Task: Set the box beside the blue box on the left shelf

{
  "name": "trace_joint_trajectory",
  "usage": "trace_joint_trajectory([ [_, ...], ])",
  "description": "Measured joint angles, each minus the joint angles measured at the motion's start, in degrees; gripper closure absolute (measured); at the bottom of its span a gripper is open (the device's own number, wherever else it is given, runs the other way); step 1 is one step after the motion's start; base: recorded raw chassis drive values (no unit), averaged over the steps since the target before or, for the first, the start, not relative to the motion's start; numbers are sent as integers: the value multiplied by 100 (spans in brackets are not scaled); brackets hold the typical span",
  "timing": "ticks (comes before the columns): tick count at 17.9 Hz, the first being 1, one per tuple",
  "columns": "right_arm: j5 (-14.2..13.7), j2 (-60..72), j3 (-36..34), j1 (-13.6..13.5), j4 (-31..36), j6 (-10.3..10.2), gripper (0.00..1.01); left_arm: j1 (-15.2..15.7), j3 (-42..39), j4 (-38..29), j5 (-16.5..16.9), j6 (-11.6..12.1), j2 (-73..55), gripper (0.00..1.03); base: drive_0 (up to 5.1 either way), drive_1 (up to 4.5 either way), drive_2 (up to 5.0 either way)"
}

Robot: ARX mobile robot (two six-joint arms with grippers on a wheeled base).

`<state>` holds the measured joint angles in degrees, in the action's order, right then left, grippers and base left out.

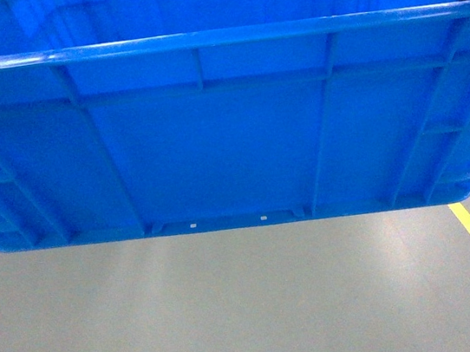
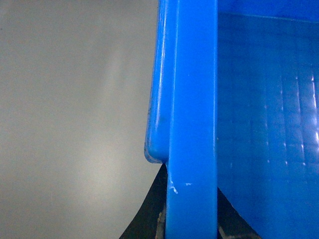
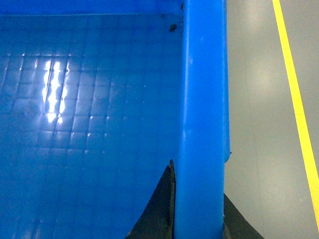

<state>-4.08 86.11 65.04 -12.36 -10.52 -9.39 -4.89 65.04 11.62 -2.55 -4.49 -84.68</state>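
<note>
No words, numbers, labels or brand names to read anywhere. Blue crate (image 1: 213, 144) walls plain, no print. Two tiny white specks on its bottom edge, too small to read. Grey floor (image 1: 237, 316) has no writing.

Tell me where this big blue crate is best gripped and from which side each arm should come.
Grip the box by its thick rim on the two short end walls, one gripper per end, fingers straddling the rim from above. The left gripper and right gripper already sit that way, dark fingers on both sides of the wall. The rim is probably the best purchase; the crate is too wide for one arm.
</note>
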Motion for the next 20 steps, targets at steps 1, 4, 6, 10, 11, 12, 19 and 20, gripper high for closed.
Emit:
trace_joint_trajectory([
  [1, -2, 0, 0, 0, 7, 0, 93, 0, 0, 0, 2, 0, 0, 97, -3, 411, -416],
  [4, -2, 2, 0, 0, 15, 0, 93, 0, 0, -15, -2, 2, 0, 97, -3, 411, -416],
  [6, -7, 0, 0, 0, 4, 7, 93, 0, 0, 17, 4, -4, 0, 97, -3, 411, -416],
  [10, -4, 0, 0, 0, -2, 0, 93, 0, 0, 13, 4, 0, 0, 97, 1, 414, -411],
  [11, -4, 0, 0, 0, 20, 0, 93, 0, 0, -26, 4, 2, 0, 97, 2, 415, -410],
  [12, -4, 0, 0, 0, -7, 0, 93, 0, 0, 2, 4, 2, 0, 97, 2, 415, -410],
  [19, -2, 0, 0, 0, 17, 2, 93, 0, 0, -2, 2, 0, 0, 97, 2, 415, -410],
  [20, -11, 0, 0, 0, -4, -2, 93, 0, 0, -4, 2, 11, 0, 97, 2, 415, -410],
])
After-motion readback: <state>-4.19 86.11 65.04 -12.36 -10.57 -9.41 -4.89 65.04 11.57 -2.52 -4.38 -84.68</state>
